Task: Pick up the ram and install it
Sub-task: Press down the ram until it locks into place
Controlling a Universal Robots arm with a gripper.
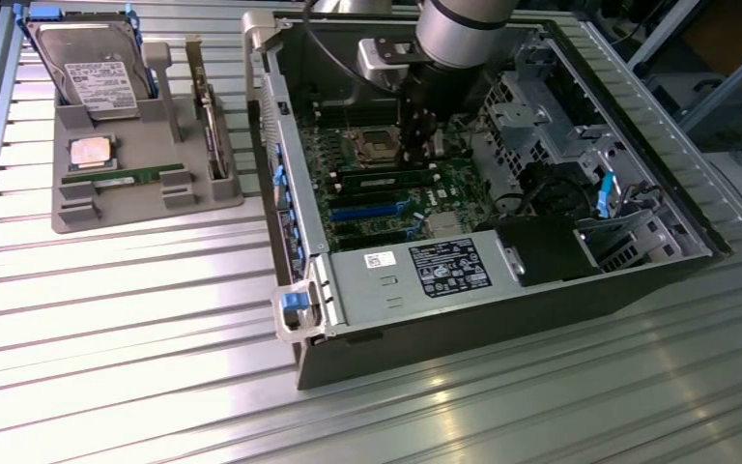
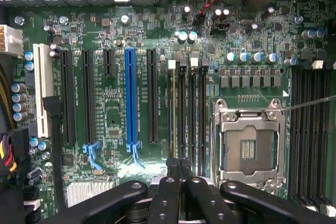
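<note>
The gripper [image 2: 179,174] has its fingers [image 2: 167,195] pressed together above the motherboard [image 2: 121,40], at the memory slots [image 2: 188,114].

The robot arm [image 1: 464,29] is cut off by the top edge in the exterior view, and it hides part of the motherboard [image 1: 390,198] under it. The fingers [image 2: 176,169] press together in the wrist view, and the picture's edge cuts off their lower part. They cover the near ends of the memory slots [image 2: 187,114]. A thin stick may sit between them, but it is too hidden to be sure. The words on the power supply label [image 1: 451,266] are too small to read. The hard drive [image 1: 92,63] is wholly in view.
</note>
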